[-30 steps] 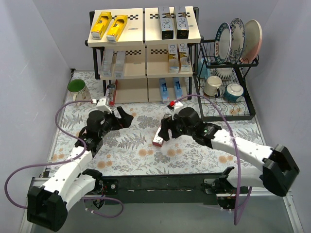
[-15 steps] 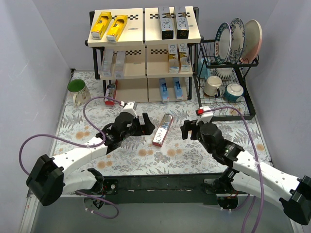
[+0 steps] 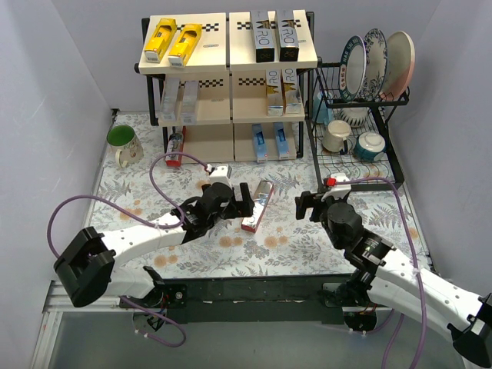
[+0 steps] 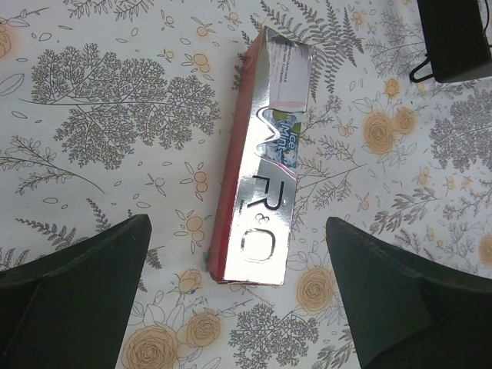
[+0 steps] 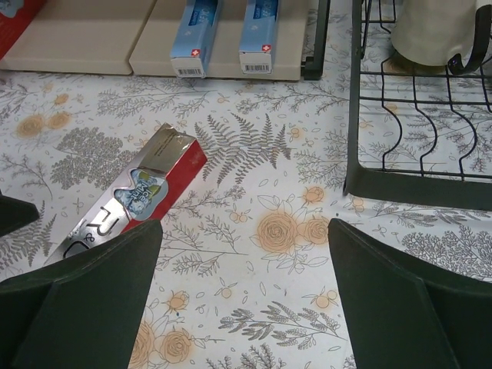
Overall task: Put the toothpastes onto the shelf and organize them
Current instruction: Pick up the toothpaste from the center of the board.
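Note:
A silver and red toothpaste carton [image 3: 257,206] [image 4: 265,161] [image 5: 123,207] lies flat on the floral table, free of both grippers. My left gripper [image 3: 240,198] [image 4: 237,223] hovers open over the carton's near end, one finger on each side of it and not touching. My right gripper [image 3: 310,206] [image 5: 244,227] stands open to the right of the carton with nothing between its fingers. The shelf [image 3: 231,69] holds yellow [image 3: 173,40], black [image 3: 273,34], silver [image 3: 178,100], gold-white [image 3: 280,88], blue [image 3: 270,141] [image 5: 196,31] and red [image 3: 175,146] toothpastes.
A black wire dish rack [image 3: 357,177] [image 5: 415,184] with plates and mugs stands right of the shelf, close to my right gripper. A green mug [image 3: 123,142] sits at the left of the table. Purple cables loop over both arms.
My right gripper drew back from the silver-red carton to the right and opened wider. My left arm swung right until its open jaws came over the carton.

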Motion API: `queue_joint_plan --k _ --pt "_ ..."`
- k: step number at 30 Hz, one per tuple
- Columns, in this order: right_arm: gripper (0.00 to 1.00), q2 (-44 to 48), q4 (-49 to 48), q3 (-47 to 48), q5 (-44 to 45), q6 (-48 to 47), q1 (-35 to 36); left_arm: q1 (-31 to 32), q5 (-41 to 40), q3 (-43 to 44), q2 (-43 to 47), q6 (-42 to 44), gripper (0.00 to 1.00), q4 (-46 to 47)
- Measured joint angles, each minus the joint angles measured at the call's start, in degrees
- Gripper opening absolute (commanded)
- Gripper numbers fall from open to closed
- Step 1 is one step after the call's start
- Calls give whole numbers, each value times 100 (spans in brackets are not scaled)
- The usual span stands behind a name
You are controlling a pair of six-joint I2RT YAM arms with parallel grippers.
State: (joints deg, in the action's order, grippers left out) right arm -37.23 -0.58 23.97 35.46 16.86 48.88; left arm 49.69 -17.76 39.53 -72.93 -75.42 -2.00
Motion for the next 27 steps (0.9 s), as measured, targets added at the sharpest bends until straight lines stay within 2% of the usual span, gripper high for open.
queue_joint_plan --k 7,16,27 --pt "96 273 4 -195 22 -103 0 240 -262 153 -586 116 98 68" --pt "96 568 55 -361 68 -151 0 907 -538 415 -1209 568 98 358" --pt "96 688 63 -503 197 -227 -2 942 -1185 509 -2039 551 84 411"
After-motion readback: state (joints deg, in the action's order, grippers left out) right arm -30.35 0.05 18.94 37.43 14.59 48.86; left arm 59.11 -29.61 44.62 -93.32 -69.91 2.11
